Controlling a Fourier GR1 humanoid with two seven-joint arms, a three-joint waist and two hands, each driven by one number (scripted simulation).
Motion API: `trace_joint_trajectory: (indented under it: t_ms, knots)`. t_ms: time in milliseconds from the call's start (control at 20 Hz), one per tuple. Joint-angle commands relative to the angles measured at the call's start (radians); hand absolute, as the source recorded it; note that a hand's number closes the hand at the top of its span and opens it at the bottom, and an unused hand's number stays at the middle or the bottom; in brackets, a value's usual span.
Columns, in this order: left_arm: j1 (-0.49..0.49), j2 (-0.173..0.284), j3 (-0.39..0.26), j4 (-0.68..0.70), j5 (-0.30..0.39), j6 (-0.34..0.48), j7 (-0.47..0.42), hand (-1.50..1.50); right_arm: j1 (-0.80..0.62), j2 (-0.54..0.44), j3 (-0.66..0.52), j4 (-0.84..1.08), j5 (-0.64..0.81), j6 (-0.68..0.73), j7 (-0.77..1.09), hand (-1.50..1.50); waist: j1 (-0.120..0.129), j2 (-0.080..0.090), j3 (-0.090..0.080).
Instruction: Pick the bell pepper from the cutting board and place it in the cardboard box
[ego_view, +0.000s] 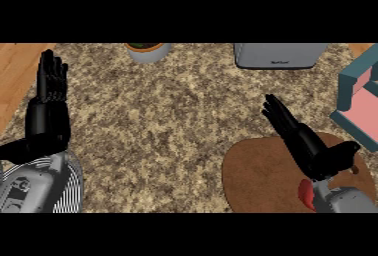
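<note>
A teal box (356, 102) with a pink inside sits cut off at right. Right hand (303, 140), fingers straight, hovers over the cutting board (258, 175), mostly hiding a red bell pepper (305, 194). Left hand (52, 85) rests open at left.

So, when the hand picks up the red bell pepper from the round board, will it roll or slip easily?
Probably it can roll: the bell pepper shows a rounded red edge beside the right hand, and the cutting board under it looks flat and has no visible rim. Its skin looks smooth, so it may slip between fingers. Most of it is hidden by the forearm, so its full shape is uncertain.
</note>
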Motion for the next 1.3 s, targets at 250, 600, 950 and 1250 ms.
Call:
trace_joint_trajectory:
  t_ms: [250, 600, 950, 1250]
  knots:
    - [0.23, 0.188, 0.041, 0.183, -0.147, -0.033, 0.201, 0.0, 0.188, -0.119, -0.161, -0.052, 0.15, -0.193, -0.098, -1.5, -0.065, 0.003, -0.033]
    - [0.254, 0.188, 0.056, 0.21, -0.125, -0.1, 0.236, 0.0, 0.452, -0.228, -0.145, -0.014, 0.366, -0.3, -0.386, -1.5, -0.08, 0.001, -0.032]
    - [0.205, 0.199, 0.095, 0.247, -0.121, -0.195, 0.236, 0.0, 0.566, -0.302, -0.225, 0.045, 0.443, -0.272, -0.677, -1.5, -0.036, 0.009, -0.035]
    - [0.21, 0.183, 0.095, 0.224, -0.155, -0.191, 0.252, 0.0, 0.615, -0.531, -0.222, -0.095, 0.62, -0.222, -0.338, -1.5, -0.024, 0.01, -0.038]
